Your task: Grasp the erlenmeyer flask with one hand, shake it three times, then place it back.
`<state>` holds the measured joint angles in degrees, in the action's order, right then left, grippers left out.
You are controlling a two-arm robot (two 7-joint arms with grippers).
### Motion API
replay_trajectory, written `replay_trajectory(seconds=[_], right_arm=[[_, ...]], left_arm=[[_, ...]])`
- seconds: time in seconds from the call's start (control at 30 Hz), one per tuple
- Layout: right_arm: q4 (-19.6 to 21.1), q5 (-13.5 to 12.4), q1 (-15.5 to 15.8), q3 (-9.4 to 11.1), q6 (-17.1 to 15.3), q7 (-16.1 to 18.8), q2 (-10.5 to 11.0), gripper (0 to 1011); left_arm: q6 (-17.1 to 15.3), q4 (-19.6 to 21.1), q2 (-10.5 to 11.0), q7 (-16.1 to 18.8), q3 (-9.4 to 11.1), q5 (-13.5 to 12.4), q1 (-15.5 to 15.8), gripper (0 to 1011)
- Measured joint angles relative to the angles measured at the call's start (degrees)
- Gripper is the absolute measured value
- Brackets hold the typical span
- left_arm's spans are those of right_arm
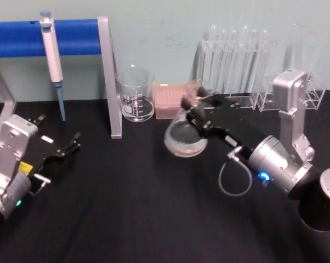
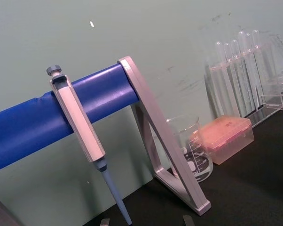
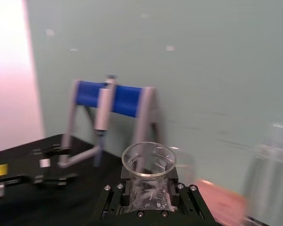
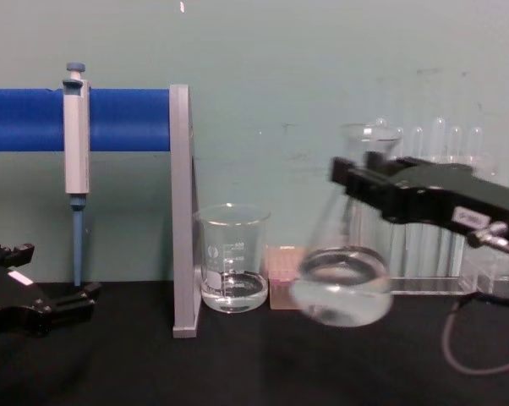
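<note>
Chest view entry: erlenmeyer flask (image 4: 343, 283), holding liquid, raised clear of the black surface (image 4: 238, 364) near the beaker (image 4: 232, 258), neck clamped in the right pincer (image 4: 356, 182); grasp done, shaking likely under way, set-down outstanding; left pincer (image 4: 47, 272) parked far left, fingers spread.
</note>
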<state>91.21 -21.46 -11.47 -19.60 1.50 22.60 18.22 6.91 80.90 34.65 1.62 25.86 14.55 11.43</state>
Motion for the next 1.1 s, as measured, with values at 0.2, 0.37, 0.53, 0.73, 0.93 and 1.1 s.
replay_trajectory(seconds=[0.2,0.37,0.53,0.73,0.93,1.1], right_arm=[[0.23,-1.52,-1.21,-3.43,0.34,4.98,0.76,451],[0.53,-2.56,-2.0,-5.61,0.7,7.78,1.37,451],[0.55,-3.35,-2.54,-6.77,1.1,8.7,1.89,451],[0.53,-4.01,-2.69,-6.7,1.57,7.45,2.44,451],[0.3,-3.97,-2.17,-4.86,2.02,4.17,2.85,451],[0.2,-3.24,-0.97,-1.46,2.18,-0.41,3.16,451]], left_arm=[[0.0,0.0,0.0,0.0,0.0,0.0,0.0,1001],[0.0,0.0,0.0,0.0,0.0,0.0,0.0,1001],[0.0,0.0,0.0,0.0,0.0,0.0,0.0,1001],[0.0,0.0,0.0,0.0,0.0,0.0,0.0,1001],[0.0,0.0,0.0,0.0,0.0,0.0,0.0,1001],[0.0,0.0,0.0,0.0,0.0,0.0,0.0,1001]])
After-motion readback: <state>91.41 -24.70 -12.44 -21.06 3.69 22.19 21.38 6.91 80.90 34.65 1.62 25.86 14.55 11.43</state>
